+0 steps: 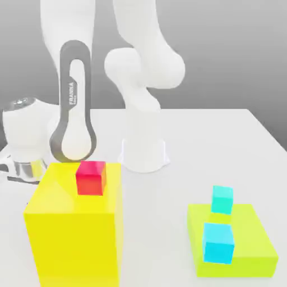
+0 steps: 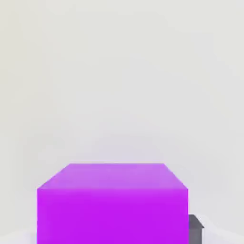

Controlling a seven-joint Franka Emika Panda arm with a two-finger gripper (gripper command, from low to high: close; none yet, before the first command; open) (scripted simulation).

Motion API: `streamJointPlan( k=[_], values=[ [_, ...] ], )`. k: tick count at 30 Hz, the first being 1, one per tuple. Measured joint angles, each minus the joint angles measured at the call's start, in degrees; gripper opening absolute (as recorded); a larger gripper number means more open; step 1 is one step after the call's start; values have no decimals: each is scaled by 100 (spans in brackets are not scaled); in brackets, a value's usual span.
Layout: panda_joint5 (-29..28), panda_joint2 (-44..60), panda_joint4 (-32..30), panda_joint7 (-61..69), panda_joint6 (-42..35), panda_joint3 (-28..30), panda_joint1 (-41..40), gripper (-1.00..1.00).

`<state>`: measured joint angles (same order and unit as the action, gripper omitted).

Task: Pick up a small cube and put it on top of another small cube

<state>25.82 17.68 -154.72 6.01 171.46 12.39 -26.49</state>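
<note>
The small cube, plain purple, fills the near part of the hand view and rests on the white table. A dark grey finger lies against one of its sides. My gripper is low at the exterior view's left edge, behind the tall yellow block, which hides the purple cube there. The jaws stand shut on the purple cube. A red cube sits on top of the tall yellow block. Two cyan cubes rest on a low yellow-green slab.
The arm's white base stands at the table's middle back, and a grey-and-white link hangs just behind the tall yellow block. White table lies between the yellow block and the slab.
</note>
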Motion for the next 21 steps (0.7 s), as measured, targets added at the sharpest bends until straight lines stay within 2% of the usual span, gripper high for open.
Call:
streamJointPlan(
  k=[2,5,8,15,21],
  values=[
    [-229,-177,-61,-218,-146,269,217,-100],
    [-1136,-748,-212,-907,-540,822,561,-100],
    [-1990,-1263,-244,-1479,-987,1089,655,-100],
    [-2889,-1055,981,-1590,-2354,1182,797,-100],
    [-4027,-1230,2067,-1804,-3423,1012,1347,-100]
  ],
)
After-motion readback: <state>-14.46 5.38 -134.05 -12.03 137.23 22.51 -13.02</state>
